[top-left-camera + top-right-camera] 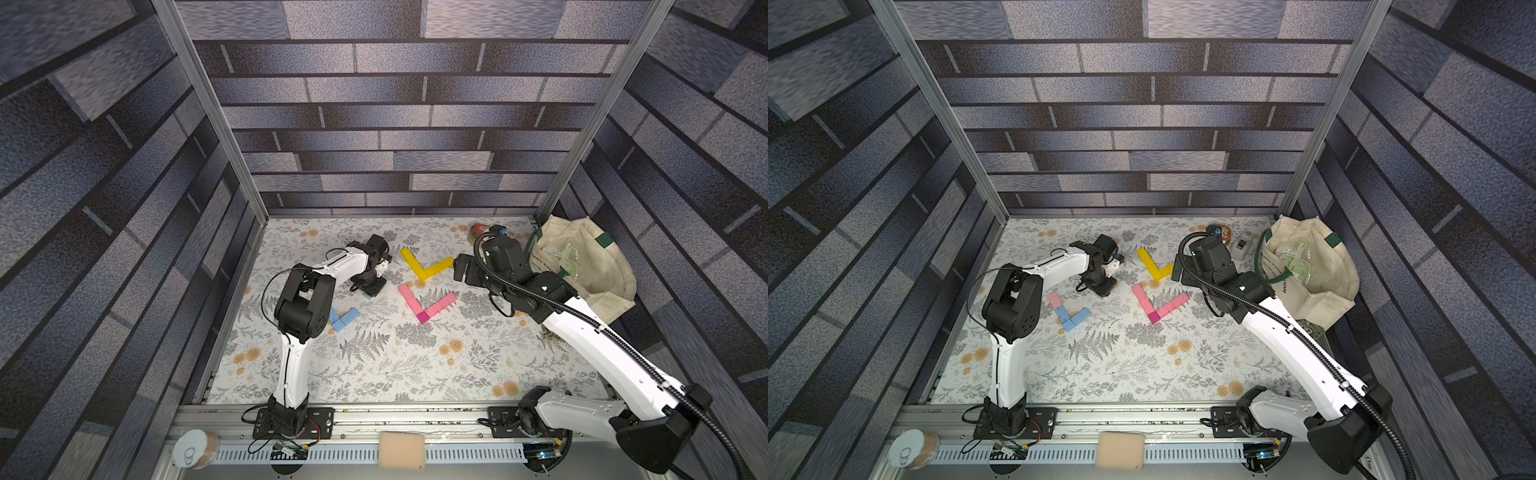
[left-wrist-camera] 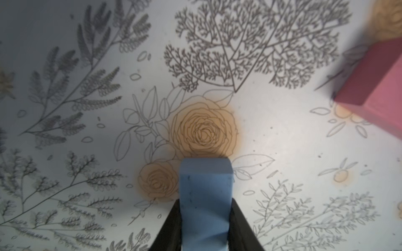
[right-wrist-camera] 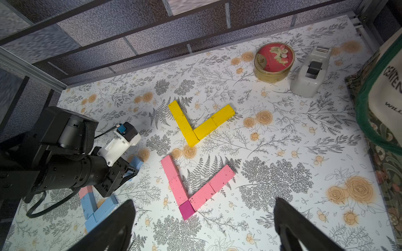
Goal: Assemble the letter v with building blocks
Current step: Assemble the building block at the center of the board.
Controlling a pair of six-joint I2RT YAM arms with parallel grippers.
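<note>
Left fingers (image 2: 168,228) are clamped tight on a light blue block (image 2: 205,195), its end jutting past them over the desk (image 2: 282,134). In a top view, the unfinished blue V (image 1: 1073,320) lies near; I judge I must carry the block there next. From the right wrist, right fingers (image 3: 117,223) gape wide, empty.

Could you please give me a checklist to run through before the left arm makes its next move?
1. Left jaws shut on blue block: ok.
2. Right jaws open and empty: ok.
3. Blue V finished: not ok, one limb short.
4. Yellow V, pink V complete: ok.
5. Right arm clear of blue V: ok.
6. Block lifted off table: cannot tell.
</note>
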